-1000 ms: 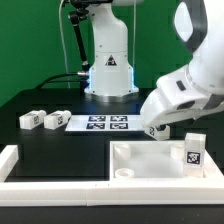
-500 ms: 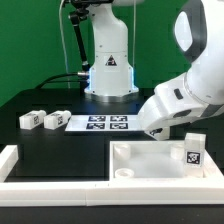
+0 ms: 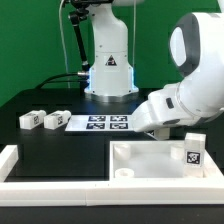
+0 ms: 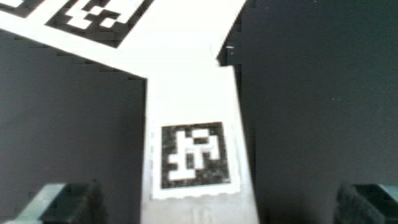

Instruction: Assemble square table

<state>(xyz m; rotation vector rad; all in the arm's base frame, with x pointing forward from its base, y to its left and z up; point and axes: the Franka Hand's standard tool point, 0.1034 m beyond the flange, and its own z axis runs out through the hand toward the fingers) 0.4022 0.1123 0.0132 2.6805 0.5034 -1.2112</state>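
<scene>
Square table slab (image 3: 150, 163) is laid recessed face up against the border wall (image 3: 40, 186), sockets exposed for legs. One tagged leg block (image 3: 190, 151) is stood upright on it. In the wrist view, a leg (image 4: 192, 110) is seen lying flat, long axis pointed toward the marker board (image 4: 89, 18). It is straddled by the gripper (image 4: 214, 203), fingers held apart and off it, likely lined up for a grasp.

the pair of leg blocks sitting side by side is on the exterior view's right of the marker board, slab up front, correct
No: the exterior view shows that pair of leg blocks on its left of the marker board, not its right. The slab is up front, as you said.
</scene>
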